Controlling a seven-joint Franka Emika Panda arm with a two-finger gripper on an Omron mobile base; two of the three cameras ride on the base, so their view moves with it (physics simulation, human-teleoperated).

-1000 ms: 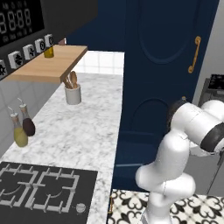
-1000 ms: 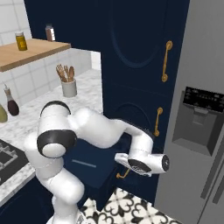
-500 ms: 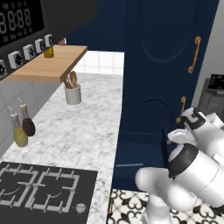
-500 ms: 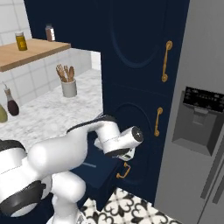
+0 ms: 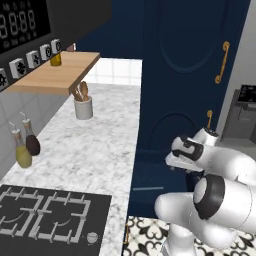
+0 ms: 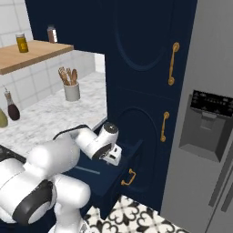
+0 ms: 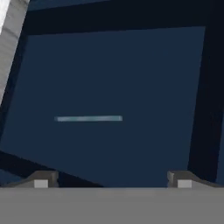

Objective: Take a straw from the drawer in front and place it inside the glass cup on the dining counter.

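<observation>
Looking down along my gripper (image 7: 111, 181), I see the open drawer (image 7: 192, 100) below me, its dark navy floor framed by darker walls, and the straw (image 7: 89, 118) lying flat on that floor as a thin pale blue-grey line, left of the middle and well apart from every wall. My two fingertips (image 7: 41, 180) stand spread wide at the bottom of the hand view, with nothing between them, so my jaws are released and touch neither the straw nor the drawer. From the left base view the straw (image 5: 148, 189) shows as a faint pale stroke inside the pulled-out drawer (image 5: 150, 172), with my white arm bent low to its right. From the right base view my hand (image 6: 110, 154) hangs over the drawer (image 6: 123, 175), beside the navy cabinet front with its brass handles (image 6: 172, 63), and the straw (image 6: 88, 169) lies below it. On the marble worktop (image 5: 100, 145) to the left stand a white utensil holder (image 5: 83, 106) with wooden tools, two bottles (image 5: 26, 145) near the wall, and the black gas hob (image 5: 50, 220) at the near end
</observation>
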